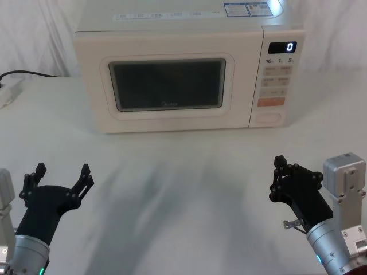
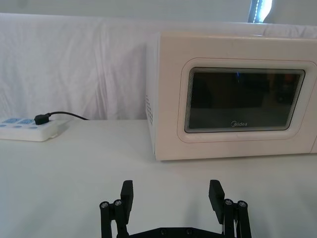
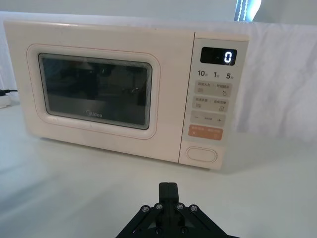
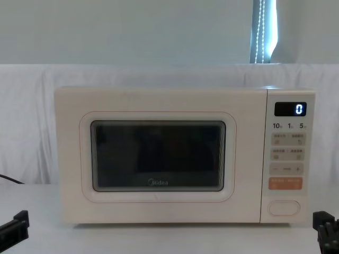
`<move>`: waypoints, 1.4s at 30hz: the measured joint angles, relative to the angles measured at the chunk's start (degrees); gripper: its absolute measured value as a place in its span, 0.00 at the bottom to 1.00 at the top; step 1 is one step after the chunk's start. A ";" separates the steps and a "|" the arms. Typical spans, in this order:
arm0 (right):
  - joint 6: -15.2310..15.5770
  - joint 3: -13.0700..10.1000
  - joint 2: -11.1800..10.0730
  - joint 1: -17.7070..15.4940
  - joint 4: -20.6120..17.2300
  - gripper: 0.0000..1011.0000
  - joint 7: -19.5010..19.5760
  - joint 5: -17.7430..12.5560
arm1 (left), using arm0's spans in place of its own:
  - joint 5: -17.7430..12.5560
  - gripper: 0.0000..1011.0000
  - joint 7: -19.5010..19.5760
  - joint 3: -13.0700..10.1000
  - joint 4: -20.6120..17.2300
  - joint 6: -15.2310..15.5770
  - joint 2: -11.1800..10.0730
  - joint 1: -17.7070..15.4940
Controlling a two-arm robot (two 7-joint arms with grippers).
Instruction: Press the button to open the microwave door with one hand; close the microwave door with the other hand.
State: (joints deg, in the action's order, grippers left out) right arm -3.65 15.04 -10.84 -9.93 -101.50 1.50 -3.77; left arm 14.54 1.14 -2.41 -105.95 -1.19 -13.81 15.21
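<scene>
The cream microwave (image 1: 172, 34) stands at the back of the white table, its door (image 1: 169, 86) closed flush, with a dark window and a Midea logo. On the control panel at its right, the plain cream button (image 1: 269, 118) sits at the bottom, under the orange key. The button (image 3: 201, 154) and the door (image 3: 94, 91) face the right wrist view. My left gripper (image 1: 62, 173) hovers open near the table's front left, well short of the door. My right gripper (image 1: 279, 164) is shut at the front right, roughly in line with the button but far from it.
A white power strip (image 2: 29, 129) with a black plug and cable lies on the table left of the microwave. White cloth covers the table and the wall behind. Bare tabletop (image 1: 183, 183) stretches between the grippers and the microwave front.
</scene>
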 joint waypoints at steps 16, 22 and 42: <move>0.02 -0.09 0.08 0.00 0.00 0.00 -0.06 0.01 | 0.00 0.99 0.00 0.00 0.00 0.00 0.00 0.00; -0.21 -1.00 1.10 0.88 1.12 0.00 -1.14 0.02 | 0.00 0.99 0.00 0.00 0.00 0.00 0.00 0.00; 3.78 -4.48 4.86 11.56 12.54 0.00 -8.22 -3.10 | 0.00 0.99 0.00 0.00 0.00 0.00 0.00 0.00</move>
State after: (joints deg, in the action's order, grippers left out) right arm 0.13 10.57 -5.98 1.63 -88.96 -6.72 -6.87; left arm 14.54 1.14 -2.42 -105.95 -1.19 -13.81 15.21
